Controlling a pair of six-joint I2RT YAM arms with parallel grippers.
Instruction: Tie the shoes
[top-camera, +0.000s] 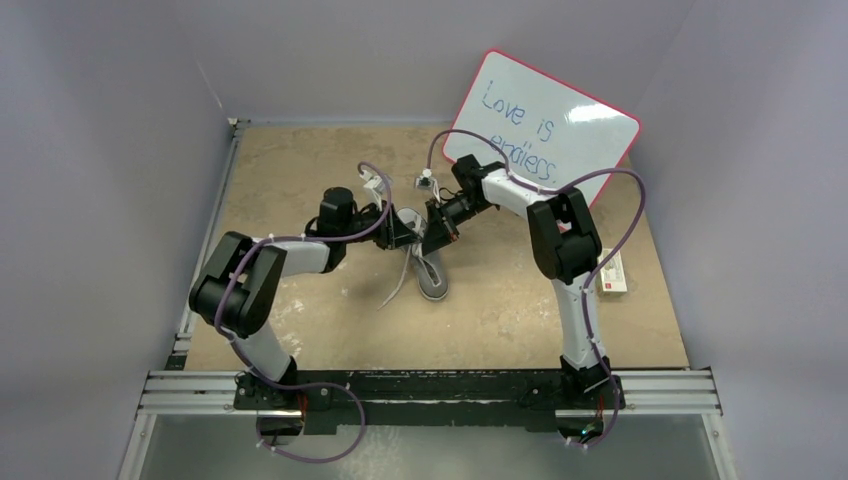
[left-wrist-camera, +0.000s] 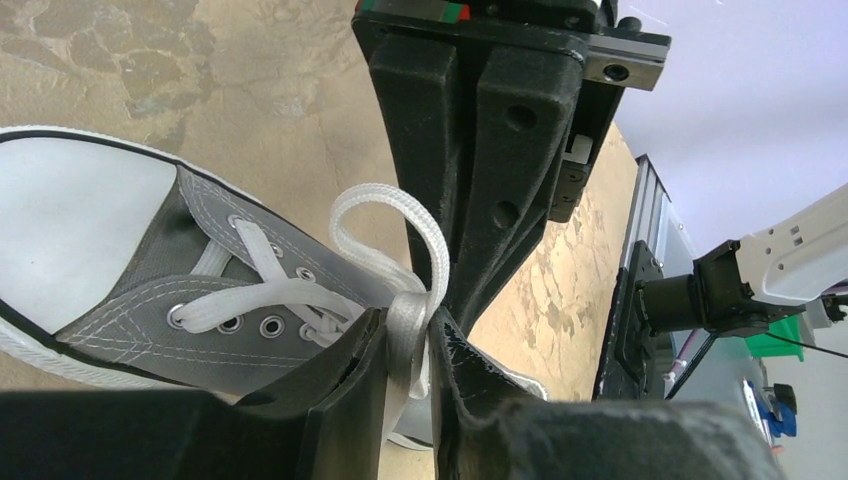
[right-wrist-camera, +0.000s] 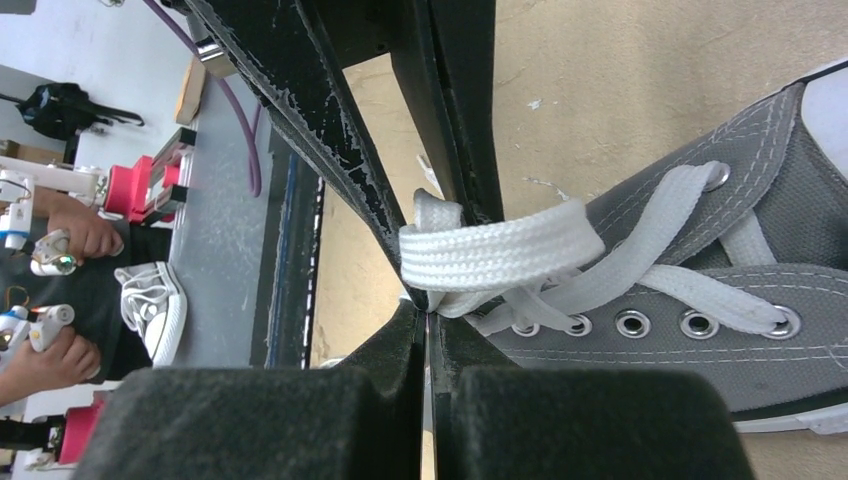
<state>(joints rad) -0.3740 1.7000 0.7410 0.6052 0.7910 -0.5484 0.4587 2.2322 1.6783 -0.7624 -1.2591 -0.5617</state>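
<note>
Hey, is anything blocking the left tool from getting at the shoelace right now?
Nothing visible does. The white lace already runs between the parted fingers of the left tool, over the grey sneaker. The right tool is shut on the lace close alongside, not between them.

Grey sneaker (left-wrist-camera: 150, 270) at left on tan table (left-wrist-camera: 250, 90), white toe cap at far left. Left gripper (left-wrist-camera: 410, 322) at bottom, jaws slightly parted, white lace (left-wrist-camera: 405, 355) running through gap. Right gripper (left-wrist-camera: 452, 290) enters from top, fingers together, tips pinching lace loop.
</note>
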